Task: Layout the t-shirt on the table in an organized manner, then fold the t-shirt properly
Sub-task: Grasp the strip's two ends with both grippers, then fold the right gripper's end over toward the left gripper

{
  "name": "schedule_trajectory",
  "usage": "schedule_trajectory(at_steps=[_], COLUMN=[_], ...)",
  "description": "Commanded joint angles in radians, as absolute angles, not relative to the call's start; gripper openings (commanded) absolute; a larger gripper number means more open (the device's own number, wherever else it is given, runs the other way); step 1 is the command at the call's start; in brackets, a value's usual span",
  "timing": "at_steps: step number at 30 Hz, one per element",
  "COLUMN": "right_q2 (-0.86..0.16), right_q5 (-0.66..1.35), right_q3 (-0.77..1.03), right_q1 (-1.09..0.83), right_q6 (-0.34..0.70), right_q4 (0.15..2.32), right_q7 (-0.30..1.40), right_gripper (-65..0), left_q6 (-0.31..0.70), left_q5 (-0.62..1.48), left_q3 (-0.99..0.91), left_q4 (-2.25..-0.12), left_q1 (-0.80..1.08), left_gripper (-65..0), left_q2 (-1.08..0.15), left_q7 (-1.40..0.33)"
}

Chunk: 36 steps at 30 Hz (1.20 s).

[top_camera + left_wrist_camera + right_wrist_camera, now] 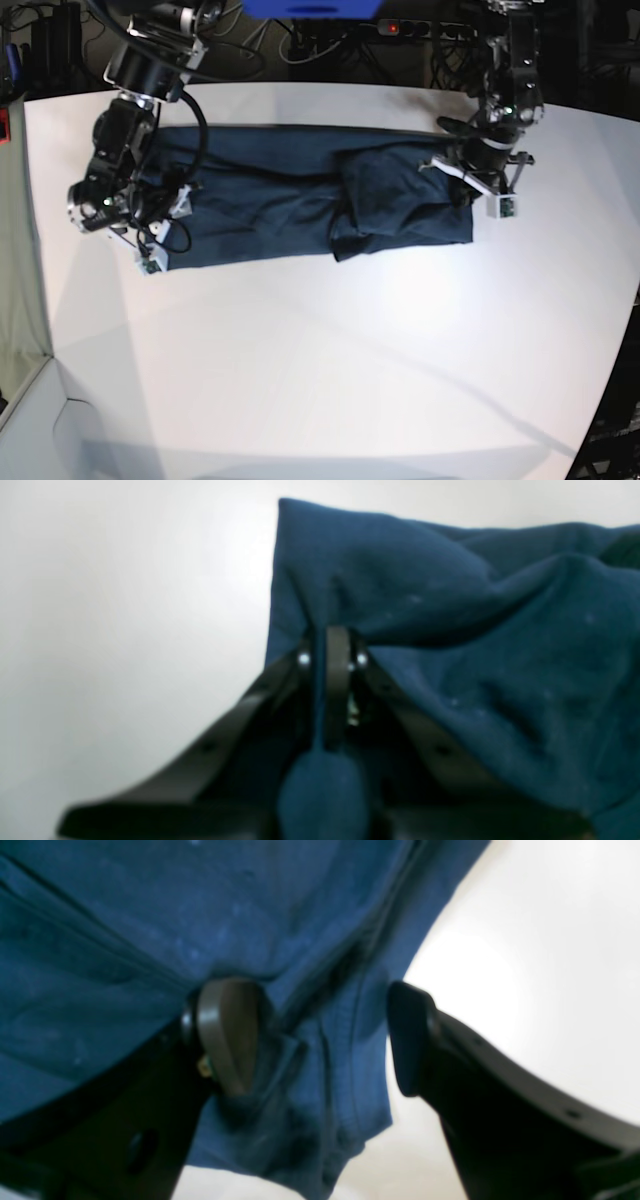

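A: The t-shirt (300,205) lies as a long dark band across the far part of the table (330,380), its long axis running side to side in the base view.

B: And one arm at each end. The left gripper (332,652) has its fingers (338,680) pinched tight on a fold of cloth near the corner; a tuft of navy bulges out behind them.

A: The right gripper (320,1037)?

B: Fingers (227,1032) spread wide, straddling the hemmed edge at the opposite end. One finger presses into the fabric, the other hangs over bare table. Nothing clamped there.

A: So the cloth sits right between those open fingers.

B: Yes, and the bunched-up half lies toward the left arm's end. I'd judge the right must close, then both ends pull apart along that axis.
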<state>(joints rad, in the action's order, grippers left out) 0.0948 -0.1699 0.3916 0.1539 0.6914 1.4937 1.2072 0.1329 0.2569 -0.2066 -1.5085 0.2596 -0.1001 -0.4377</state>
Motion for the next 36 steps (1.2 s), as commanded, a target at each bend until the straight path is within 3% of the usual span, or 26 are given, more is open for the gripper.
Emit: schedule_trajectory(at_steps=[1,8,10,13,18,19,30,36], right_q2=[0.111,0.147,0.143,0.113,0.094,0.091,0.097,0.107], right_q5=[-0.188,-0.171,-0.130,-0.028,0.018,0.018,0.022,0.045], right_q3=[0.386,0.386,0.386,0.386,0.384,0.384,0.386,0.355], right_q1=[0.142,0.137,0.137,0.139,0.145,0.147,0.139,0.156], right_q6=[0.698,0.698,0.698,0.698,0.698,0.698,0.698,0.698], right_q4=[1.474,1.445,1.388,1.288,1.259,1.267,1.584,1.745], right_q7=[1.247,1.247,1.247,1.245,1.247,1.248,1.260,1.348], right_gripper=[-23.6,-24.2,-27.7,-38.1,-62.5,-65.0,-65.0,-65.0], left_q6=[0.122,0.122,0.122,0.122,0.122,0.122,0.122,0.124], left_q5=[0.239,0.239,0.239,0.239,0.239,0.239,0.239,0.239], left_q3=[-0.205,-0.208,-0.208,-0.208,-0.211,-0.211,-0.211,-0.211], left_q4=[-1.491,-1.492,-1.497,-1.501,-1.495,-1.497,-1.503,-1.503], left_q1=[0.268,0.274,0.275,0.277,0.278,0.278,0.292,0.292], left_gripper=[-64.9,-64.9,-64.9,-64.9,-64.9,-64.9,-64.9,-64.9], left_q2=[-0.105,-0.108,-0.108,-0.108,-0.110,-0.111,-0.111,-0.111], left_q7=[-0.519,-0.519,-0.519,-0.521,-0.521,-0.521,-0.526,-0.526])
